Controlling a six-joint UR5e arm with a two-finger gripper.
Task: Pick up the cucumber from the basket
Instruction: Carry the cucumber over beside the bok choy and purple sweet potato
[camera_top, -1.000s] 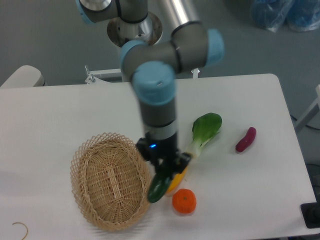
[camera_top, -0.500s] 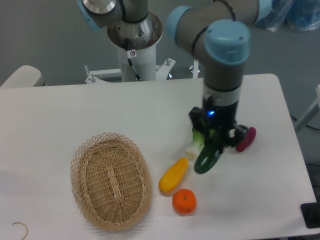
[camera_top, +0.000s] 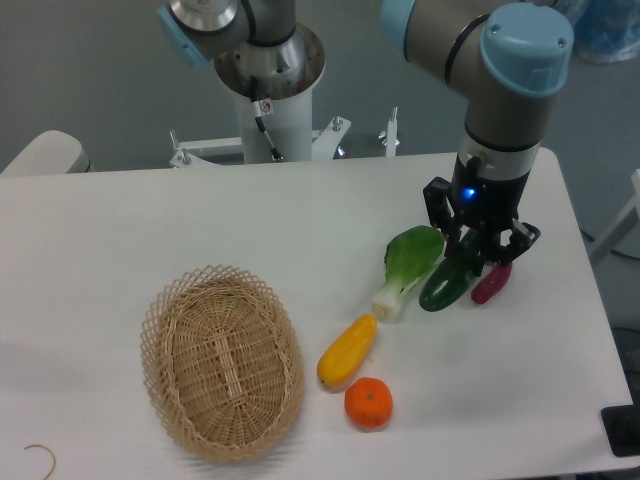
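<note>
A dark green cucumber hangs tilted well above the table at the right, its upper end held between the fingers of my gripper, which is shut on it. It sits between the bok choy and the purple vegetable. The tan wicker basket stands at the front left with nothing inside, well away from the gripper.
A leafy bok choy lies left of the cucumber. A purple vegetable lies just right of it, partly behind the gripper. A yellow squash and an orange rest near the basket. The table's right edge is close.
The arm has carried the cucumber from beside the basket's right rim rightward and back across the table, past the squash and bok choy, to a spot beside the purple vegetable.
</note>
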